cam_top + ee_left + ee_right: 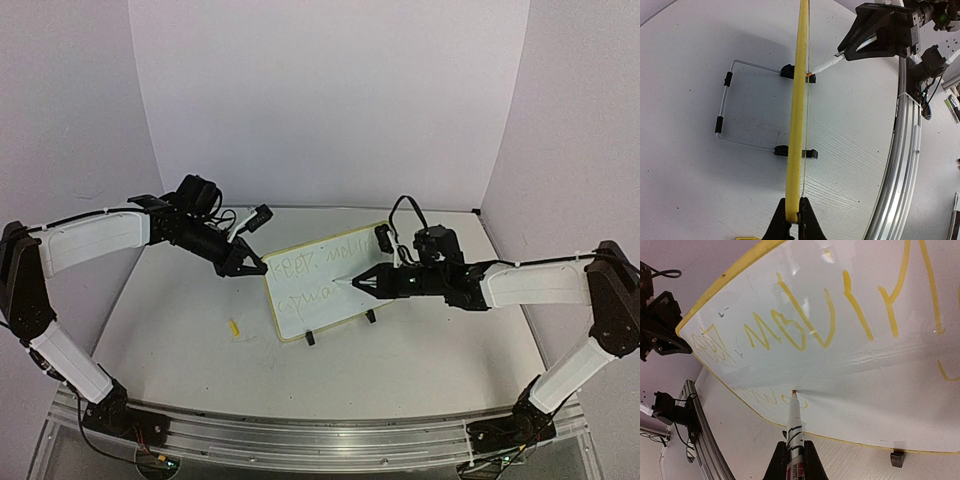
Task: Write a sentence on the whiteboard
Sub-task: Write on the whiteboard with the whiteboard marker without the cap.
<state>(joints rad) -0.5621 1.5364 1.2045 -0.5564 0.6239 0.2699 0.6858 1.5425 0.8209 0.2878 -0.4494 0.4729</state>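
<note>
While left fingers (779,224) clamp the whiteboard (322,315) by its rim, right fingers (776,467) grip a marker (794,427) (tip touching board, near the sentence (805,322)).

The whiteboard (322,300) stands on edge at mid-desk (170,350) and bars direct passage from front to back. The left hand (256,269) is clamped on its left rim. The right hand (360,284) and its marker (794,422), tip on the surface, occupy the board face. Behind the board, a wire stand (722,115) covers desk area. A small yellow piece (233,327) lies near the board's front left corner. Open desk remains at front left and front right.
</note>
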